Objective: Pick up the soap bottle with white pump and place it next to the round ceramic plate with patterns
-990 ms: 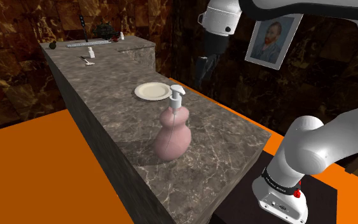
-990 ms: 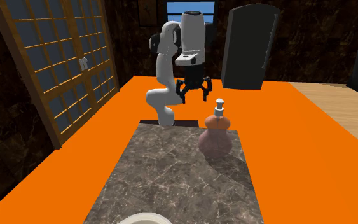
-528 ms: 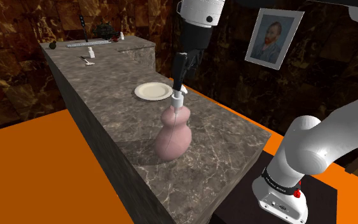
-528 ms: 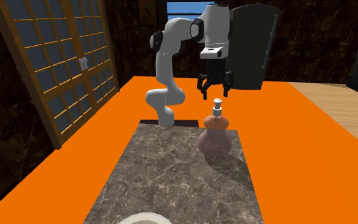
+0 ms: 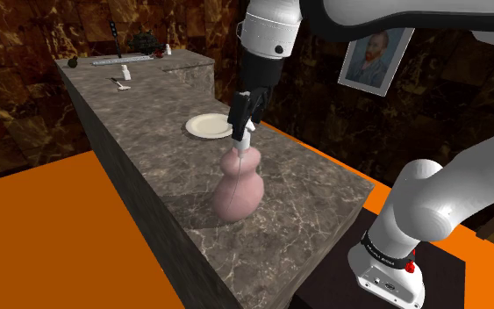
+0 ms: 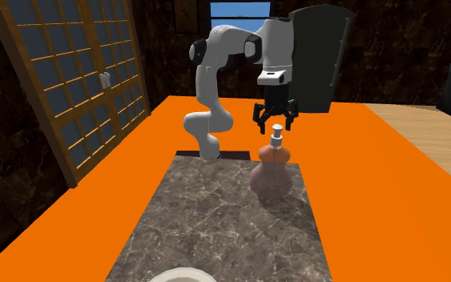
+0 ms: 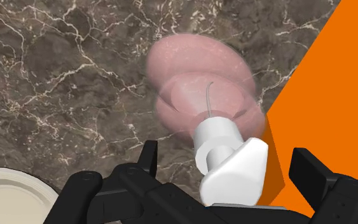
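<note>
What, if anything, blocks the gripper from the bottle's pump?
Probably nothing, so yes: the open gripper hangs right over the pink bottle, its fingers apart on either side of the white pump, with no other thing close by on the counter.

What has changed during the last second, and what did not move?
The gripper swung over the pink soap bottle and came down; the white pump now sits between its open fingers, not held. The bottle and the plate stayed put.

floor (image 5: 43,219): orange | walls (image 5: 8,105): dark brown marbled | portrait (image 5: 375,54) | lattice doors (image 6: 71,80)
</note>
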Tool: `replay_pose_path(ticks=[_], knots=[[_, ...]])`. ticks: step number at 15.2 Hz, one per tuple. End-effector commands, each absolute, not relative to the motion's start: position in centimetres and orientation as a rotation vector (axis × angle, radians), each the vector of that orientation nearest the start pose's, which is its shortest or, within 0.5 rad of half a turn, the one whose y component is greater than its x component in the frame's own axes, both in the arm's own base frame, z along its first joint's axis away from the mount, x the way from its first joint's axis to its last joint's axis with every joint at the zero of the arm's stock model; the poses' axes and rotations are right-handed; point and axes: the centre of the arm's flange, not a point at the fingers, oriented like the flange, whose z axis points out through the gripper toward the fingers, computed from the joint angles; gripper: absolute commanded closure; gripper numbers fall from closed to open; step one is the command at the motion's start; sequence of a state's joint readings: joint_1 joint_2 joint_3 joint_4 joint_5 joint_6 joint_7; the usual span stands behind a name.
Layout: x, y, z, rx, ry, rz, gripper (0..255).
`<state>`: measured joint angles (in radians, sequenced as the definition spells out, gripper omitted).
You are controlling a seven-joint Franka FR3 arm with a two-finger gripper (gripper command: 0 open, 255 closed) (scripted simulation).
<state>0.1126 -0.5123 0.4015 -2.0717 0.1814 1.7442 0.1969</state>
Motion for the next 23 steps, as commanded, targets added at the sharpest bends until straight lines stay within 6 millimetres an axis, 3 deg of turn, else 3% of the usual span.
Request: replay_pose_path(ticks=[1,8,9,18,23], knots=[[34.1,25.5,61.9,-3.068,-0.412,-0.227,0],[34.1,25.5,61.9,-3.068,-0.412,-0.227,0],[34.1,25.5,61.9,-3.068,-0.412,-0.227,255],[34.1,25.5,61.9,-3.068,-0.412,-0.227,255],[34.1,25.5,64.5,-3.068,-0.412,-0.227,255]])
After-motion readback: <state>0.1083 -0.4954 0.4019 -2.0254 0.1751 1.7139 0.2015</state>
